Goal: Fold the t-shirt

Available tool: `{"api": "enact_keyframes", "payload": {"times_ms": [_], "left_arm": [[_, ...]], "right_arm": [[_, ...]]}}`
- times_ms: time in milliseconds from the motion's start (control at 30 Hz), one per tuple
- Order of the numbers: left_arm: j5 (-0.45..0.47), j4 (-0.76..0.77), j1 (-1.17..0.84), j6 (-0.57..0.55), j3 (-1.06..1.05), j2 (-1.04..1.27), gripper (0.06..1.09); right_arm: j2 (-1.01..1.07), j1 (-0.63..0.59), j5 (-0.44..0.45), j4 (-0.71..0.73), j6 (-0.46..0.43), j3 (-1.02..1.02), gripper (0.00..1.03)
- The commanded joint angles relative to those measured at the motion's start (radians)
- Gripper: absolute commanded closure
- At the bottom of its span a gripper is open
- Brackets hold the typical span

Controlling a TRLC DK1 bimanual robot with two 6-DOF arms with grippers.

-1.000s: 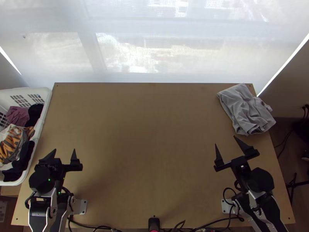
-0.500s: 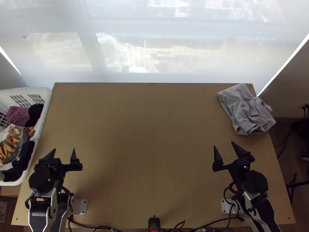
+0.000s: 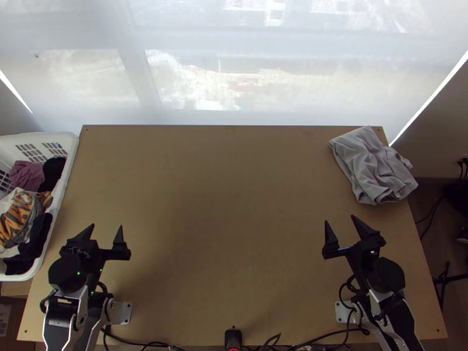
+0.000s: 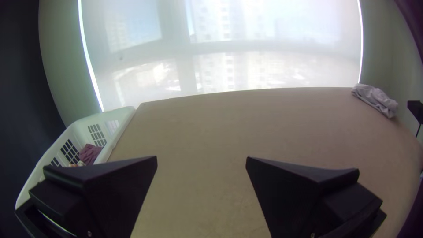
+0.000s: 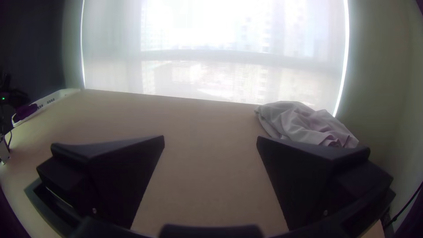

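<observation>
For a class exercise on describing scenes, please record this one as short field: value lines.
surface: light wooden table
work item: grey cloth, likely the t-shirt
cloth position: far right corner, lapping over the right edge
cloth state: bunched, wrinkled
left gripper: open, empty, near left
right gripper: open, empty, nearer the grey cloth, not touching it
left side: white laundry basket holding purple cloth and orange-and-black patterned cloth
folding: not under way

No readable text, label, number or sign can be made out anywhere.
</observation>
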Motion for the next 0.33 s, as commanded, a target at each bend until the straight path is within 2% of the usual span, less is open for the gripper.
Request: {"api": "enact_keyframes", "payload": {"times_ms": [0,300], "left_arm": [[0.002,-0.011,-0.016,-0.014,-0.001,0.000,0.10],[0.002,-0.011,-0.006,-0.015,-0.001,0.000,0.10]], "right_arm": [[-0.001,-0.001,0.000,0.000,0.002,-0.001,0.05],[-0.001,-0.001,0.000,0.000,0.002,0.001,0.05]]}}
